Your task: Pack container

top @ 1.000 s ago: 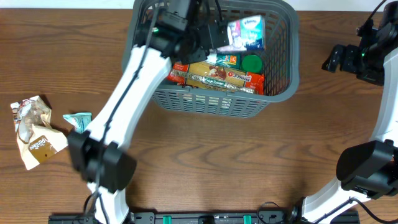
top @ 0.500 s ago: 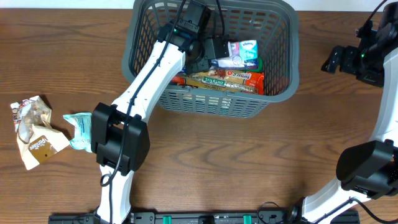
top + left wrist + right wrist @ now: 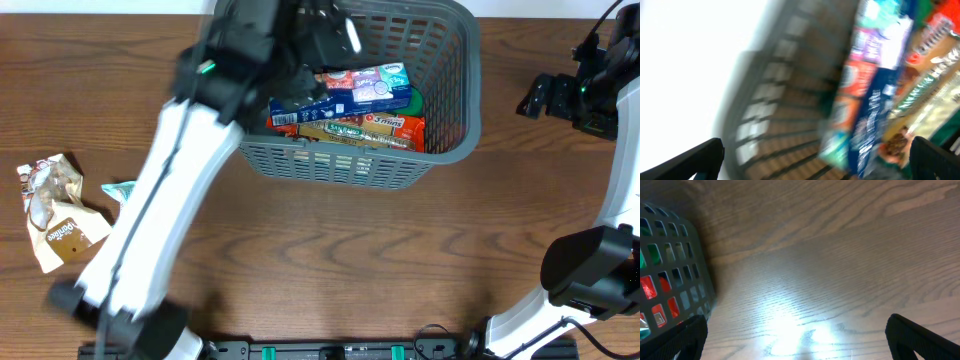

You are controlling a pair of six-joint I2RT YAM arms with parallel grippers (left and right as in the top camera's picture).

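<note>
Left gripper (image 3: 812, 162), jaws wide & empty, hangs over upper-left of container (image 3: 350, 165); snack bag (image 3: 55, 215) at frame left lies nearer it vs. right gripper (image 3: 797, 342), also open, empty.

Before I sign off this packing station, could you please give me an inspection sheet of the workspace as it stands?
Surface: brown wooden table, no spills seen.
Job's things: grey slotted basket at the far edge, holding a blue-and-white packet, a pasta packet and a green item, mostly hidden.
Still to be packed: snack bag and teal packet on the table at the left, outside the basket.
Grippers: left gripper open above the basket's contents, view blurred; right gripper open over bare table beside the basket.
Cables: dark loop at the near edge.
Surroundings: black rail along the near edge; nothing else seen.
</note>
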